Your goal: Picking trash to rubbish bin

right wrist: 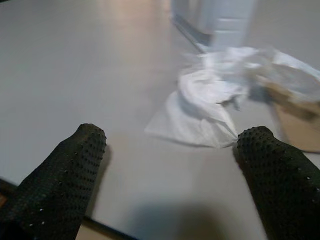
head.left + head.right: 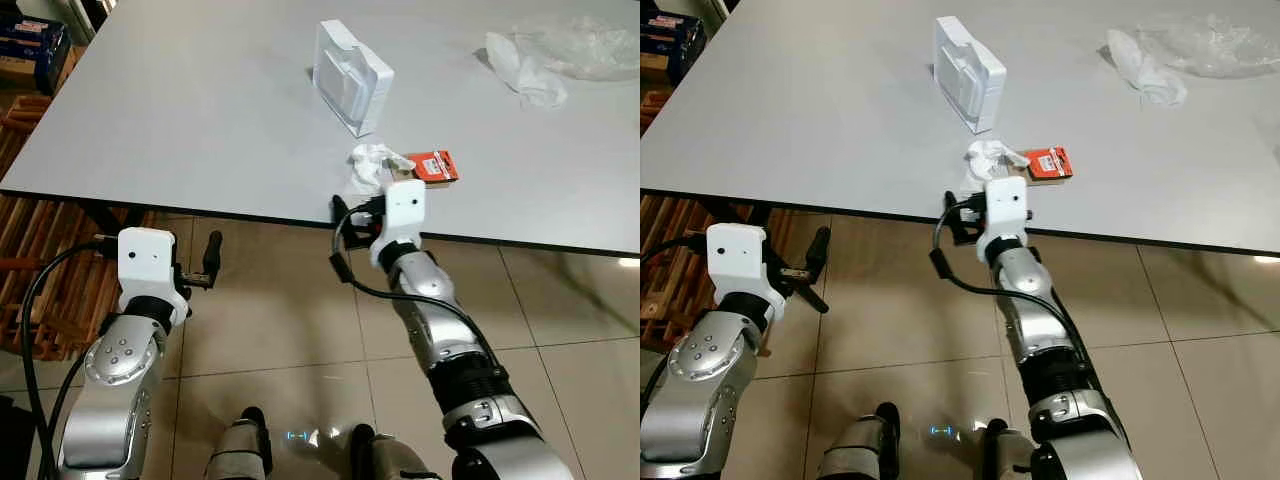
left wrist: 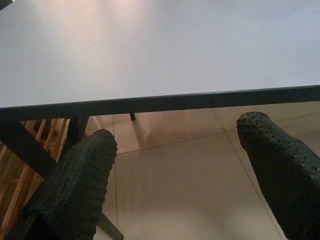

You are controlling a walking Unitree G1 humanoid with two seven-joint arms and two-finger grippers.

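Tissue: a crumpled white tissue [image 1: 205, 107] lies near the front edge of the tabletop [image 2: 200, 110], touching a red packet [image 2: 436, 165] on its right side and just in front of a white tray [image 2: 352, 75].
Right tool: the right tool [image 1: 170, 165] is over the tabletop edge, fingers spread wide, pointed at the tissue; one finger [image 1: 272, 167] is just beside the tissue's near corner, the other [image 1: 65, 170] well to its side. It holds nothing.
Step in hand: by my judgement, the approach to grasp the tissue, first of the trash to go.
Doing it well: push forward until the crumpled bulk, not the flat corner, sits between the fingers; shift slightly toward the packet side to centre it; close low over the tabletop so the thin paper does not slip out; keep the packet out of the grip, or it may drag along.
Left tool: the left tool [image 3: 175, 170] hangs below the tabletop edge over the floor, fingers apart, empty.
Farther trash: a clear plastic bag [image 2: 560, 50] lies at the far right.
Bin: not placed from these views.
Writing: the red packet has a whitish panel, but no word or brand can be read; the tray shows no print.
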